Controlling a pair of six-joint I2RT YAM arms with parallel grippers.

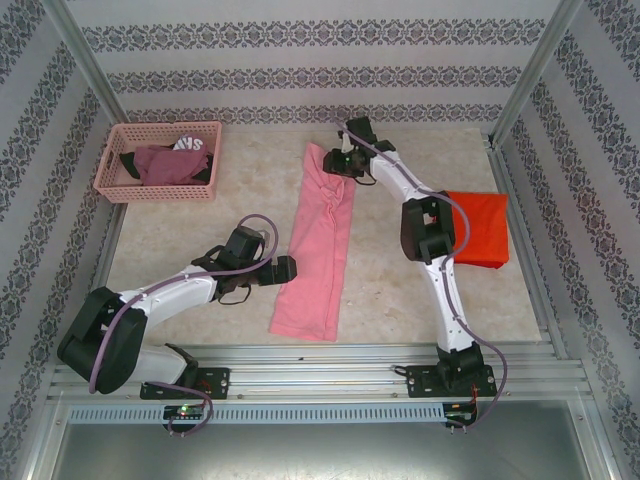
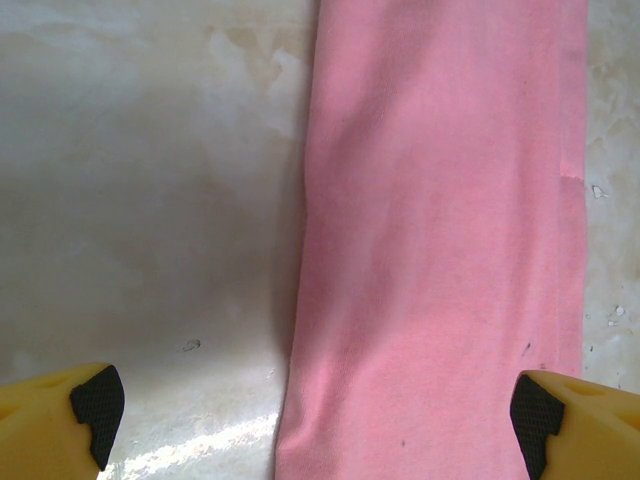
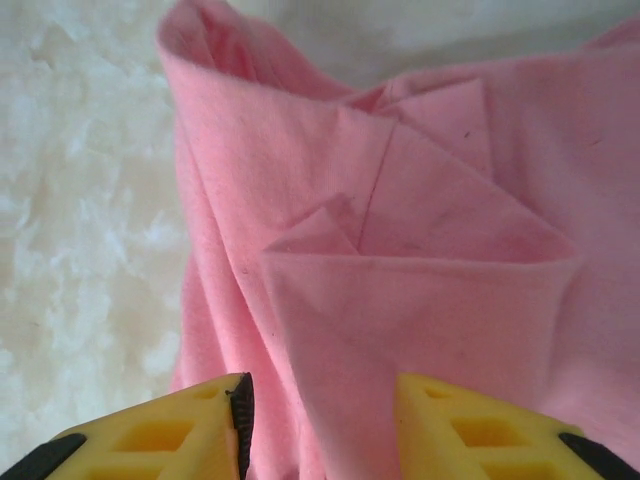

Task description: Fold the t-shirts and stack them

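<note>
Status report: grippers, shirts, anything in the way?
Left gripper open at pink t-shirt, left edge. Right gripper open over its far end. Orange-red t-shirt folded, right side. Basket far left, no obstruction.

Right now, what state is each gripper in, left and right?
Left gripper: open, holding nothing, above the pink t-shirt.
Right gripper: open, jaws apart over the t-shirt's bunched end.

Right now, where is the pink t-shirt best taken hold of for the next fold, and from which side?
Probably the near hem of the pink t-shirt, approached from the left, where the open left end effector hovers. The shirt lies as a long narrow strip, flat at that end.
</note>
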